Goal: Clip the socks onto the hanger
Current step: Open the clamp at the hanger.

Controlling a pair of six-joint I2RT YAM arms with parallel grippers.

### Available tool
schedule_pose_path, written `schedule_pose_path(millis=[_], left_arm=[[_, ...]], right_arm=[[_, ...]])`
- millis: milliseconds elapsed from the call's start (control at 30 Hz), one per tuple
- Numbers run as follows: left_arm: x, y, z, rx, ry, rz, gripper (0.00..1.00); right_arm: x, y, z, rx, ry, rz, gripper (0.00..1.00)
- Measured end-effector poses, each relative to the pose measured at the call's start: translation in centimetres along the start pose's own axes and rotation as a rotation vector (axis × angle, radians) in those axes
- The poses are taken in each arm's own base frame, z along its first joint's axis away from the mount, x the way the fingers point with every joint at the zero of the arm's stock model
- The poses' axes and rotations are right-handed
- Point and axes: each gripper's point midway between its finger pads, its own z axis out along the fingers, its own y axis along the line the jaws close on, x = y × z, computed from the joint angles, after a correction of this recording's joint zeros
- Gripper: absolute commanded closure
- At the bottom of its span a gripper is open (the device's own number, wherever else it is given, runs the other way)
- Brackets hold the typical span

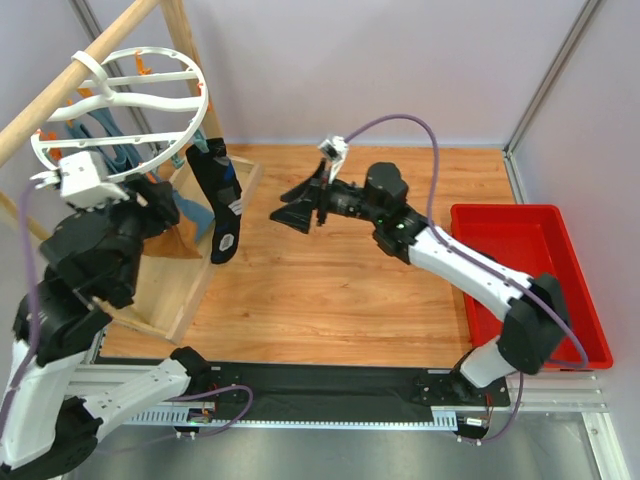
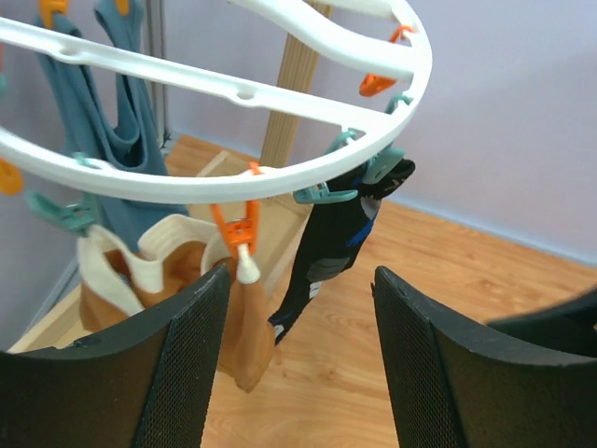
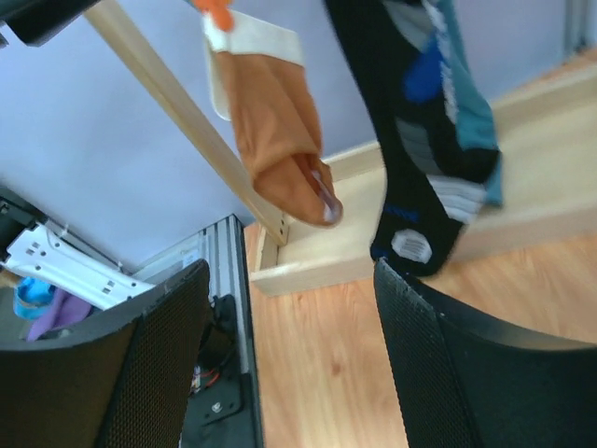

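- We find the white ring hanger (image 1: 203, 100) slung on a wooden pole (image 1: 70, 78) at 10 o'clock of the desk (image 1: 330, 290).
- One black sock (image 1: 222, 205) hangs off the ring's rim at its 4 o'clock side. Its cuff is gripped by a teal clip (image 2: 384, 168) and its toe points down, clear of the desk. We cannot tell whether a second black sock sits behind it.
- In the left wrist view the black sock (image 2: 326, 247) shows blue and grey marks.
- A tan-brown sock (image 2: 247, 345) with a cream cuff hangs from an orange clip (image 2: 238, 231) at the black sock's 9 o'clock. Teal-blue socks (image 2: 117, 140) hang further round at 10 o'clock.
- The left gripper (image 2: 298, 364) sits below the ring, its fingers wide apart with nothing between them.
- The right gripper (image 1: 292, 208) is over mid-desk, aimed at 9 o'clock, near the black sock but apart from it. Its fingers are wide and empty.
- In the right wrist view the black sock (image 3: 420, 168) is at 1 o'clock and the tan-brown sock (image 3: 280, 140) at 12 o'clock.
- A red tray (image 1: 510, 250) lies at 3 o'clock of the desk.
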Motion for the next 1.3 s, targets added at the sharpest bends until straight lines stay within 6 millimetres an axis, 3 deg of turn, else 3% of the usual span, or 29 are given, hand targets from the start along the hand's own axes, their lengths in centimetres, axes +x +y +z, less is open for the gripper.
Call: schedule_pose_path(millis=[133, 267, 433, 567, 667, 900, 1067, 1300], left_arm=[[-3.2, 2.1, -3.1, 0.036, -0.060, -0.075, 0.30], [-5.5, 3.7, -5.5, 0.065, -0.107, -0.128, 0.29], [-5.4, 4.5, -6.6, 0.095, -0.105, -0.124, 0.29], [-4.9, 4.2, -6.8, 0.122, -0.089, -0.103, 0.27], [-4.5, 3.8, -6.7, 0.142, -0.077, -0.083, 0.27], [-4.3, 3.7, -7.5, 0.193, -0.082, -0.081, 0.25], [-4.6, 4.1, -8.2, 0.213, -0.097, -0.079, 0.24], [-4.8, 4.3, -8.6, 0.227, -0.106, -0.078, 0.24]], right_arm=[[-0.9, 2.6, 5.9, -0.155, -0.028, -0.128, 0.30], [-1.1, 5.4, 9.8, -0.296, -0.119, -0.237, 0.33], [-0.6, 4.2, 13.3, -0.347, -0.196, -0.276, 0.38], [0.3, 2.5, 15.8, -0.348, -0.226, -0.282, 0.40], [0.4, 2.3, 17.6, -0.363, -0.249, -0.293, 0.40], [-1.3, 3.5, 20.5, -0.390, -0.340, -0.330, 0.39], [-3.0, 3.9, 21.4, -0.382, -0.397, -0.351, 0.39], [-3.2, 3.2, 22.0, -0.345, -0.403, -0.345, 0.40]])
